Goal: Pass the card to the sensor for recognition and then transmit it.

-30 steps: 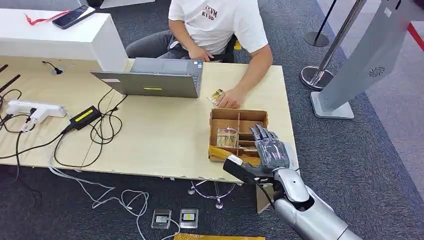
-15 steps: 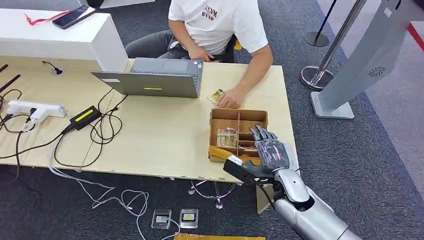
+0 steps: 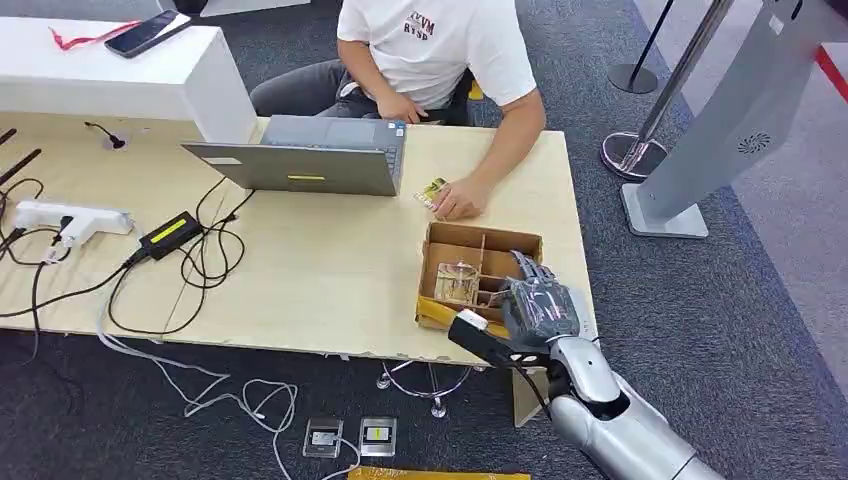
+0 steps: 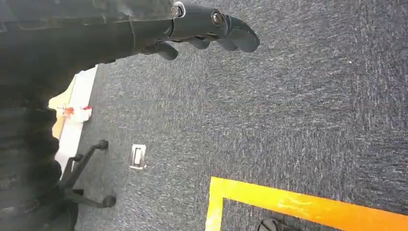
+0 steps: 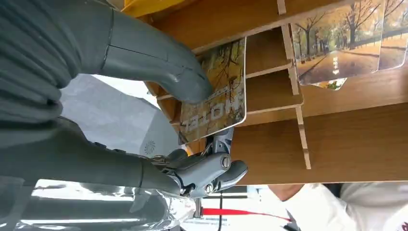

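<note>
The right hand (image 3: 538,305) sits at the near right corner of the cardboard box (image 3: 482,240), which stands on the light wooden table (image 3: 330,270) near its right front edge. The box is split by thin wooden dividers into several compartments.

In the right wrist view, the thick grey thumb presses on the face of a card (image 5: 217,96), with darker fingers (image 5: 211,173) curled behind it; the right hand pinches this card at the box's compartments. The card carries an autumn tree scene and white lettering, shown reversed in this view, which appears to read "HOTEL". More cards (image 5: 344,45) with the same tree-lined road picture stand in a neighbouring compartment.

The left hand (image 4: 202,29) hangs over dark grey carpet (image 4: 298,120) with its fingers open and nothing in them. A yellow floor line (image 4: 308,207) crosses the carpet below it.

A person in a white T-shirt (image 3: 440,45) with partly readable dark print sits at the far side of the table, one hand (image 3: 460,200) resting on another small card (image 3: 432,190) just beyond the box. An open grey laptop (image 3: 310,160) stands to the left of the box, with a black power adapter (image 3: 170,232) bearing a yellow-green label and loose cables nearby. A phone (image 3: 148,32) lies on the white counter (image 3: 120,85).
</note>
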Action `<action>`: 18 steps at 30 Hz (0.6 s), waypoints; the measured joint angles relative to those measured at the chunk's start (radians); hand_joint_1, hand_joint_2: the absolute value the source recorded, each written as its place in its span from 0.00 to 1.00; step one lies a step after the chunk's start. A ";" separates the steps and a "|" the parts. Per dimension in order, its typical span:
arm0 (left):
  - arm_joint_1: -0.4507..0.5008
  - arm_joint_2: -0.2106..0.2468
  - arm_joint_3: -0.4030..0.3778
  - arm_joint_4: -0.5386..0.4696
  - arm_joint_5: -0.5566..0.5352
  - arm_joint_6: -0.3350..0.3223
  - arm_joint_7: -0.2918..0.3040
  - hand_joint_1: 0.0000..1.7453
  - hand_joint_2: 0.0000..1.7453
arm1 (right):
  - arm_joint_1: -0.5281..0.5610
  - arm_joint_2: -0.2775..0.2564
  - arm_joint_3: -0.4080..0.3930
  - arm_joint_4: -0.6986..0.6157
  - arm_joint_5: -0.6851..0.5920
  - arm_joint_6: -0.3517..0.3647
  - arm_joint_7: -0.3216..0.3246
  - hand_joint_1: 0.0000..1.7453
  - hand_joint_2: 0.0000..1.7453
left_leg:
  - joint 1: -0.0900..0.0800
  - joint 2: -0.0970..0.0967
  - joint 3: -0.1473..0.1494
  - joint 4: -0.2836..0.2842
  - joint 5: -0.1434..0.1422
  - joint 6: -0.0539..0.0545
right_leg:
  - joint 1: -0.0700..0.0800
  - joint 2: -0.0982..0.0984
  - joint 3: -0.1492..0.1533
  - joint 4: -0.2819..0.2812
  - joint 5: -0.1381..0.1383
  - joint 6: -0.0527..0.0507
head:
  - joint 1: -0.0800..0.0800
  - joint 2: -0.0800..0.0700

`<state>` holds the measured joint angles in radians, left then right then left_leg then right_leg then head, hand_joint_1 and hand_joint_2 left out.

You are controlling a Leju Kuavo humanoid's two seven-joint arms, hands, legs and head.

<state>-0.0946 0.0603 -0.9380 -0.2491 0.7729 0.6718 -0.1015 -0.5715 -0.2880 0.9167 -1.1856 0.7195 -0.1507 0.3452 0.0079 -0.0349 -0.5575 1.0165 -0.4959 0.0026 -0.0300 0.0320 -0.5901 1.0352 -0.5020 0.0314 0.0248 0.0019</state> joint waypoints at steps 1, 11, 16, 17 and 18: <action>0.000 0.000 0.000 0.000 -0.001 0.000 -0.001 0.00 1.00 | 0.000 0.000 0.000 0.002 -0.002 -0.001 -0.002 1.00 1.00 | 0.000 0.000 0.000 0.000 0.000 0.000 | 0.000 0.000 0.000 0.000 0.000 0.000 | 0.001 0.000; 0.000 -0.003 0.000 0.000 -0.001 0.000 -0.004 0.00 1.00 | 0.000 0.004 -0.003 0.016 -0.003 -0.024 -0.022 1.00 1.00 | 0.000 0.000 0.000 0.000 0.000 0.000 | 0.000 0.000 0.000 0.000 0.000 0.000 | 0.000 0.000; 0.000 -0.006 0.000 0.000 -0.002 0.000 -0.010 0.00 1.00 | 0.000 0.008 -0.006 0.021 -0.002 -0.043 -0.023 1.00 1.00 | 0.000 0.000 0.000 0.000 0.000 0.000 | 0.000 0.000 0.000 0.000 0.000 0.000 | 0.000 0.000; 0.000 -0.007 0.000 0.000 -0.003 0.000 -0.013 0.00 1.00 | 0.000 0.009 -0.007 0.022 0.001 -0.051 -0.024 1.00 1.00 | 0.000 0.000 0.000 0.000 0.000 0.000 | 0.000 0.000 0.000 0.000 0.000 0.000 | 0.000 0.000; 0.000 -0.009 0.000 0.000 -0.004 0.000 -0.014 0.00 1.00 | 0.000 0.009 -0.008 0.023 0.003 -0.058 -0.024 1.00 1.00 | 0.000 0.000 0.000 0.000 0.000 0.000 | 0.000 0.000 0.000 0.000 0.000 0.000 | 0.000 0.000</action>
<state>-0.0948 0.0515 -0.9380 -0.2491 0.7687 0.6718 -0.1152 -0.5716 -0.2792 0.9091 -1.1624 0.7221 -0.2083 0.3212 0.0078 -0.0350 -0.5578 1.0165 -0.4959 0.0026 -0.0301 0.0319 -0.5901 1.0353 -0.5020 0.0314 0.0252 0.0019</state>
